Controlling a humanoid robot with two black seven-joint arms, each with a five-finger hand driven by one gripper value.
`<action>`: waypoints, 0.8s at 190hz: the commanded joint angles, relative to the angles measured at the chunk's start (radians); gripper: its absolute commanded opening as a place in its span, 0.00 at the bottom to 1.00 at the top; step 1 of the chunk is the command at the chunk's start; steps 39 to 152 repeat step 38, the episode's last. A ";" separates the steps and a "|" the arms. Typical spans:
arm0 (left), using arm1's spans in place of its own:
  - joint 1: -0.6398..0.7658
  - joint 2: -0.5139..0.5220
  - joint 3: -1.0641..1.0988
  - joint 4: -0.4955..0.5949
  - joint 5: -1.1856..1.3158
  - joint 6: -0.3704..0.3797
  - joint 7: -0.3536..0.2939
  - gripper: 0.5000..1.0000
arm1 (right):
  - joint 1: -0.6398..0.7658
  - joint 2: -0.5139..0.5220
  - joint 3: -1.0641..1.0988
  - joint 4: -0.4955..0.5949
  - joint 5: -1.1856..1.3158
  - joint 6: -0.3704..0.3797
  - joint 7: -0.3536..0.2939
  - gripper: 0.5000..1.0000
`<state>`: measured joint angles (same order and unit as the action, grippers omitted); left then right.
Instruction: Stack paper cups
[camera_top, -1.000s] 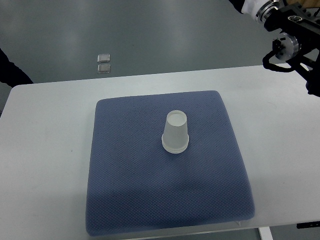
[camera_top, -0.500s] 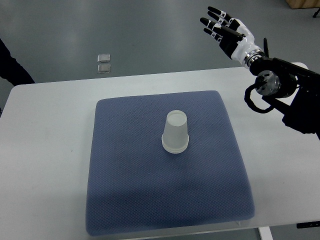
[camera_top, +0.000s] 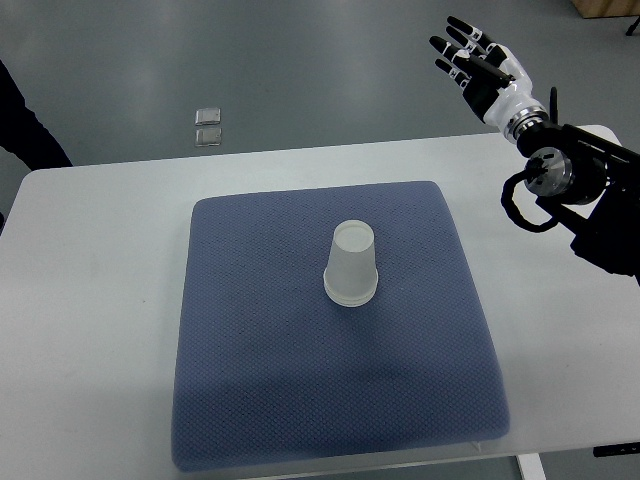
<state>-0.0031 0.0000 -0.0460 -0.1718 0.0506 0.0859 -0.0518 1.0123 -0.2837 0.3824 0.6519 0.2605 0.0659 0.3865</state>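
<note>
Paper cup (camera_top: 351, 264): white, upside down, standing a little right of the middle of the blue mat (camera_top: 260, 400); whether it is one cup or several nested cannot be told.
Blue mat: lies on the white table (camera_top: 90, 300).
Right hand (camera_top: 480, 65): fingers spread and holding nothing, raised past the mat's far right corner, well apart from the cup.
Right arm (camera_top: 580, 200): dark, beyond the mat's right edge.

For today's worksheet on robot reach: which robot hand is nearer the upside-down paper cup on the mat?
Right. The right robot hand hangs open beyond the table's far right edge, well away from the paper cup. No left robot hand is in view.
</note>
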 joint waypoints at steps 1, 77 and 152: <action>0.000 0.000 0.000 0.000 0.000 0.000 0.000 1.00 | -0.003 0.000 0.001 0.000 0.000 0.000 0.002 0.83; 0.000 0.000 0.000 0.000 0.000 0.000 0.000 1.00 | -0.005 0.029 0.004 0.000 -0.001 0.000 0.003 0.83; 0.000 0.000 0.000 0.000 0.000 0.000 0.000 1.00 | -0.005 0.029 0.004 0.000 -0.001 0.000 0.003 0.83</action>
